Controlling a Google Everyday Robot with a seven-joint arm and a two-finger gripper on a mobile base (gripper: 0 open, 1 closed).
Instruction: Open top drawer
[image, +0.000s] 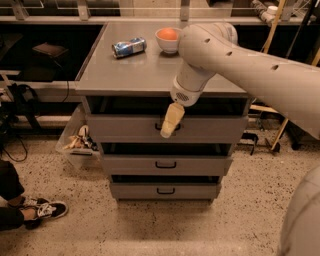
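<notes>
The top drawer (120, 129) is the widest of three grey drawers in a metal cabinet, just under the cabinet's top (140, 70). Its small black handle (158, 128) at the centre is mostly hidden behind my gripper. My gripper (167, 131), tan and pointing down, hangs from the white arm (235, 55) right in front of that handle. I cannot tell whether it touches the handle. A dark gap shows above the drawer front.
The middle drawer (200, 165) and bottom drawer (135, 190) lie below. A blue can (129, 47) and a bowl holding an orange (168, 39) stand on the cabinet top. A plastic bin (77, 145) stands at the cabinet's left, and a person's shoe (42, 210) is on the floor.
</notes>
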